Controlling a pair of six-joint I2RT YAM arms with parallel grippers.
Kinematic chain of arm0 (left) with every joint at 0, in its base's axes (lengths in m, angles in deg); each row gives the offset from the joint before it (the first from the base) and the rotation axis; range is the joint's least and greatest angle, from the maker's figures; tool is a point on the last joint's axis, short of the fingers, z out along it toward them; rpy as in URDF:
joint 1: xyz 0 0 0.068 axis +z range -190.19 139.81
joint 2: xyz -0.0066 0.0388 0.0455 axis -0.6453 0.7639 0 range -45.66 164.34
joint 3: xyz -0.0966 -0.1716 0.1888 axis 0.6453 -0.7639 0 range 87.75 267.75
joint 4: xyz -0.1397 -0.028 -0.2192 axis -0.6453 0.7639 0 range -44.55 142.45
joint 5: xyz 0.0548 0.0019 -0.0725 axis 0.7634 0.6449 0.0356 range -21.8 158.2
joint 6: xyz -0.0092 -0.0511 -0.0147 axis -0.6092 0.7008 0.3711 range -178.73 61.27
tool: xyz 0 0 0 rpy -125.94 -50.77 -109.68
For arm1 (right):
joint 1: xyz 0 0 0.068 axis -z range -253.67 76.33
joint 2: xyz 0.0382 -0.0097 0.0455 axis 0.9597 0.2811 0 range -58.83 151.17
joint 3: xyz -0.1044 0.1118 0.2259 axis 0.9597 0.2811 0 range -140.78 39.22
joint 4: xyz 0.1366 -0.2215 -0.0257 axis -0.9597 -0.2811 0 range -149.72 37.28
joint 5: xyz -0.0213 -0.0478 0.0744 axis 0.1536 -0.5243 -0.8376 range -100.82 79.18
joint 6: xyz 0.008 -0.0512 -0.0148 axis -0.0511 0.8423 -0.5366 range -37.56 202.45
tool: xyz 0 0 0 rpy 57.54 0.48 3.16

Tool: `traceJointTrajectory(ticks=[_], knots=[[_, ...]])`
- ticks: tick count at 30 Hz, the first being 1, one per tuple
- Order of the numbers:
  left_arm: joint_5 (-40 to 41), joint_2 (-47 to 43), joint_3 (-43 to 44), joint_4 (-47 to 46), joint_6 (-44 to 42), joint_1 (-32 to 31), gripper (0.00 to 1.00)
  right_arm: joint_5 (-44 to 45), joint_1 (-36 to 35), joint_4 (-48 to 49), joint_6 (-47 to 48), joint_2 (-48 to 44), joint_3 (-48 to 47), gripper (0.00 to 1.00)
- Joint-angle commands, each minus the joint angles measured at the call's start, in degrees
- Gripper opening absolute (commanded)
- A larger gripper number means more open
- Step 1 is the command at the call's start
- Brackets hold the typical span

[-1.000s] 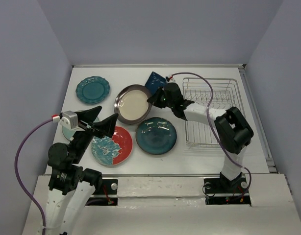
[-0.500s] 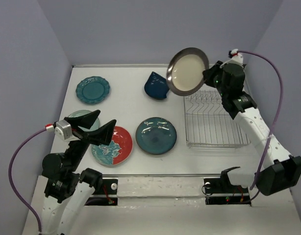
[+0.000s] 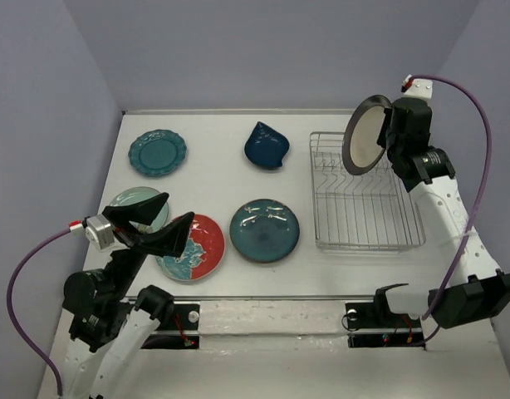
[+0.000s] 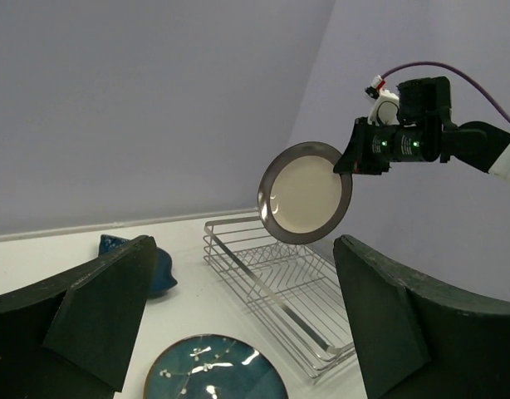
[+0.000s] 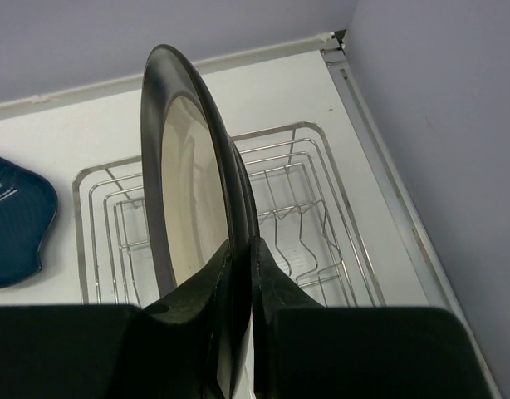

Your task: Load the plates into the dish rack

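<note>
Your right end effector [image 3: 387, 140] clenched on rim of cream plate [image 3: 365, 136], plate on edge above dish rack [image 3: 367, 208] by desk [image 3: 222, 179] right edge. Your left end effector [image 3: 159, 221] released, over near-left corner. Desk white, walls [image 3: 263, 50] lavender.

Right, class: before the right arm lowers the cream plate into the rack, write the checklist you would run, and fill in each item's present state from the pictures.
1. Grip: the right gripper pinches the rim of the cream plate: ok.
2. Plate stands on edge, near upright: ok.
3. Plate hangs above the dish rack, over its far end: ok.
4. Plate edge lined up with a gap between the tines: cannot tell.
5. Rack holds no plates that could block the way: ok.
6. Left gripper is open and well apart from the rack: ok.
</note>
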Motion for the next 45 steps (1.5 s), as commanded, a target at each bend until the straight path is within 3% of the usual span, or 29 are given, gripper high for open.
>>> traceJointTrajectory(ticks=[1, 8, 14, 18, 21, 25, 32, 45], knots=[[0.88, -1.21, 1.57, -2.03, -0.46, -0.44, 0.99, -0.26, -0.42, 0.97, -4.79, -0.11, -7.56, 0.07], [0.89, -0.77, 1.48, -1.85, -0.46, -0.53, 0.99, -1.25, -0.42, -0.10, -6.12, 2.52, -7.39, 0.07], [0.62, -0.42, 1.57, -1.85, -0.46, -0.53, 0.99, 10.52, 0.36, 3.94, 2.75, 4.28, -8.70, 0.07], [0.80, -1.03, 1.57, -1.85, -0.55, -0.53, 0.99, 11.58, 3.00, 13.14, 6.80, 2.35, -7.65, 0.07], [1.32, -1.64, 1.66, -1.59, -0.64, -0.53, 0.99, 12.20, 3.71, 17.46, 15.11, 2.44, -7.40, 0.07], [1.68, -2.61, 1.74, -1.59, -0.81, -0.79, 0.99, 11.42, 7.04, 22.92, 21.56, 3.05, -5.19, 0.07], [2.82, -3.67, 1.92, -1.24, -1.08, -2.02, 0.99, 0.79, 14.42, 27.05, 26.14, -0.98, 1.65, 0.07], [3.26, -4.46, 2.10, -0.97, -1.25, -3.25, 0.99, -1.07, 14.43, 27.50, 27.37, -3.80, 7.73, 0.07]])
